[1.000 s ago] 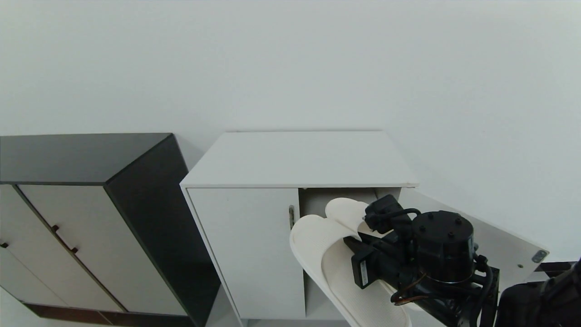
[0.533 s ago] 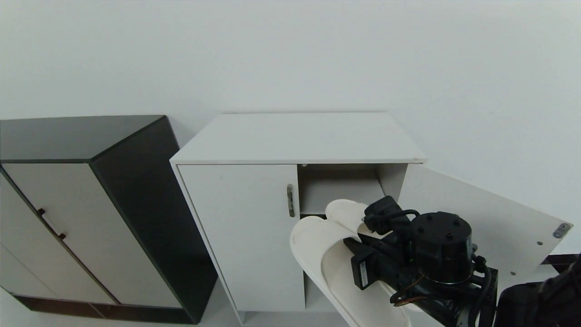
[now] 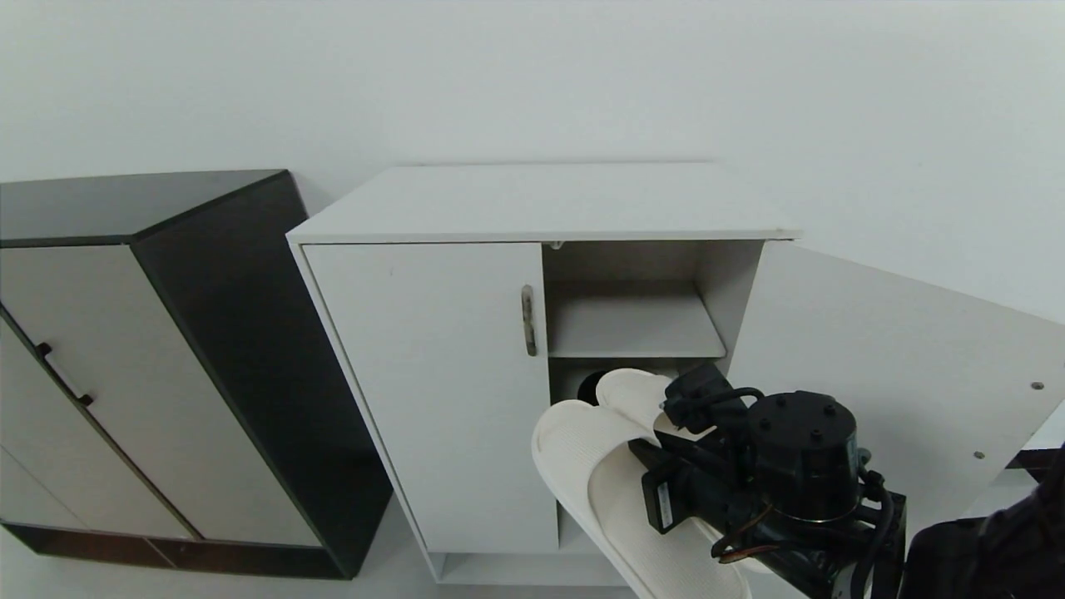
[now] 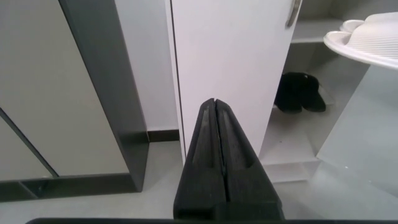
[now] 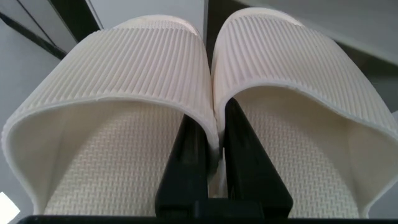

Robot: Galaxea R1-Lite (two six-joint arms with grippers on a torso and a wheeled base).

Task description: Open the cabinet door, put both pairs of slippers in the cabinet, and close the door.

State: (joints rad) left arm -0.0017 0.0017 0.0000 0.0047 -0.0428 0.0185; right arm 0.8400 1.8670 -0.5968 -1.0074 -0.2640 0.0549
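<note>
- A dark cupboard (image 3: 208, 333) with pale doors stands just left of the cabinet (image 3: 541, 200), with a narrow gap between them.
- The cabinet is white and flat-topped, and it stands against a plain wall (image 3: 532, 75).
- Its left door (image 3: 424, 391) is closed flush. A slim metal handle (image 3: 527, 320) stands upright at that door's inner edge.
- The left tool (image 4: 215, 109) sits low in front of the cabinet's left door, apart from it. Its two black fingers are pressed flat together with nothing between them.
- The right half of the cabinet is open. A bare shelf (image 3: 636, 329) crosses it in the upper part.
- The black slippers (image 4: 300, 92) lie under that shelf on a second, lower shelf, side by side towards the back.
- The white slippers (image 3: 599, 449) are a ribbed, open-backed pair held side by side in the air. They are just in front of the cabinet's open half, below shelf level, with the toes pointing towards the opening and not yet inside.
- The right tool (image 5: 216, 140) is nearly closed. One finger reaches into each slipper, and the touching inner walls are clamped between them.
- The right door (image 3: 874, 349) stands swung wide to the cabinet's right, its plain inner face showing.
</note>
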